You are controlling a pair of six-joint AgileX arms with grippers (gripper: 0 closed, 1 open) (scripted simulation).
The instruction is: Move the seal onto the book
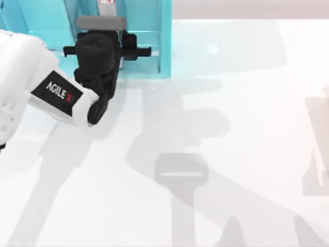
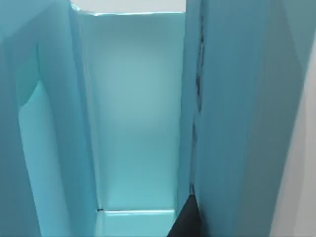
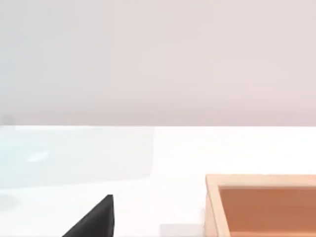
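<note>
My left gripper point(image 1: 121, 43) reaches into the teal shelf unit point(image 1: 149, 31) at the table's far left. In the left wrist view I look into a tall teal compartment point(image 2: 133, 113), and a black tip of the gripper point(image 2: 186, 222) lies against the teal wall beside it. I cannot pick out the book among the teal surfaces. The seal is out of view. A black tip of my right gripper point(image 3: 96, 221) hangs low over the white table.
A grey bar point(image 1: 101, 21) sits across the left wrist, with a small red and white bit point(image 1: 105, 2) beyond it at the shelf. An orange-brown open box point(image 3: 261, 207) stands on the table near the right gripper. Arm shadows cross the white table point(image 1: 231, 128).
</note>
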